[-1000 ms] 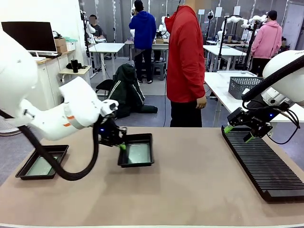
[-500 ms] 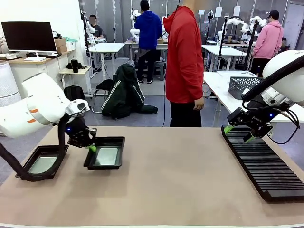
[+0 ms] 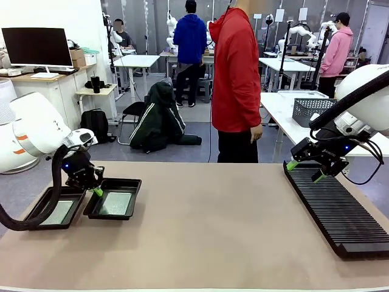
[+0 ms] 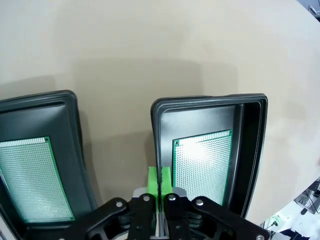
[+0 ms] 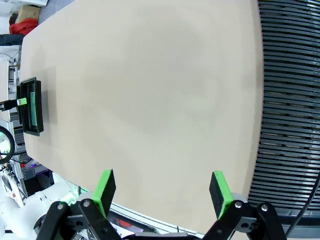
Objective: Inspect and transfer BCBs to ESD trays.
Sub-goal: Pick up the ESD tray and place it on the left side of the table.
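Note:
Two black ESD trays lie side by side at the table's left. The left tray [image 3: 37, 213] [image 4: 74, 125] holds a pale-green BCB [image 3: 58, 212] [image 4: 30, 180]. The right tray [image 3: 130, 201] [image 4: 250, 145] holds another BCB [image 3: 114, 204] [image 4: 200, 165]. My left gripper [image 3: 96, 191] [image 4: 160, 177] is shut on the right tray's near-left rim, green pads pinched over the wall. My right gripper [image 3: 305, 171] [image 5: 162, 187] hangs open above the near end of the rack, nothing between its fingers. Only one tray shows, small and far off, in the right wrist view.
A long black ribbed rack [image 3: 334, 207] [image 5: 290, 100] runs along the table's right side. A person in a red hoodie [image 3: 237, 79] stands at the far edge, hands down. A dark mesh basket [image 3: 311, 111] sits on the table behind the right arm.
My left arm has pulled the gripped tray leftward across the table, from near the middle to right beside the other tray. The right arm has stayed still.

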`<state>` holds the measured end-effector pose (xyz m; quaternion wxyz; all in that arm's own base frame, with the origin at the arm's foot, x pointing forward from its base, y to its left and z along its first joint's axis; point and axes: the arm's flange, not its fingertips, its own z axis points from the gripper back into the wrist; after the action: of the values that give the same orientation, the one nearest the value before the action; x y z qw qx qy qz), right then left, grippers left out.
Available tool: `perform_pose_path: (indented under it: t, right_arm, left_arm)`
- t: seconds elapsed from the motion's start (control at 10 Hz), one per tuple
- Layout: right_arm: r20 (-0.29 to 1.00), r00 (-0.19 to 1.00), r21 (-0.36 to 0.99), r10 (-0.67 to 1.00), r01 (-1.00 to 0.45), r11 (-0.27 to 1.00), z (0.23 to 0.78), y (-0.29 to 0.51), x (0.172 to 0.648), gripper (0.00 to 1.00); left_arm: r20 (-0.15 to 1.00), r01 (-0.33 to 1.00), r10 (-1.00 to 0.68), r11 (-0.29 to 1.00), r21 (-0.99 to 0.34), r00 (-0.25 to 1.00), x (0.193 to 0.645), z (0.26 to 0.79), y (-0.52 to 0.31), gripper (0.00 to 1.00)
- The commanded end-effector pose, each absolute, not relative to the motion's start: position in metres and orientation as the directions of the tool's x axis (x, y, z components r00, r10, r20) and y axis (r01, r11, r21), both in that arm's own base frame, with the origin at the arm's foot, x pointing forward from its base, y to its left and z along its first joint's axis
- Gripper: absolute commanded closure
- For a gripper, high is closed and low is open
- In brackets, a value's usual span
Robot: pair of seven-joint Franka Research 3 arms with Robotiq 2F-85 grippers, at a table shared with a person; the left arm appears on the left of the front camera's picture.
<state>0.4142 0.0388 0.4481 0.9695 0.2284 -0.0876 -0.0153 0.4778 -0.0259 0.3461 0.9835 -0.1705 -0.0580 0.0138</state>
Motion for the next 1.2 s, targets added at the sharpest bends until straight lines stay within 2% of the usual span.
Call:
perform_pose_path:
  t: [0.0,1.0,1.1]
  right_arm:
    - [0.154,0.984,0.441,-0.088,0.012,0.897,0.450,0.040,0.414,0.00]
    - [0.154,0.984,0.441,-0.088,0.012,0.897,0.450,0.040,0.414,0.00]
    - [0.154,0.984,0.441,-0.088,0.012,0.897,0.450,0.040,0.414,0.00]
  left_arm:
    - [0.102,0.008,0.028,0.944,-0.331,0.994,0.482,0.344,-0.014,0.97]
    - [0.105,0.000,0.033,0.954,-0.298,0.994,0.492,0.310,-0.012,0.97]
    - [0.079,-0.007,0.033,0.953,-0.302,0.996,0.491,0.308,-0.011,0.97]
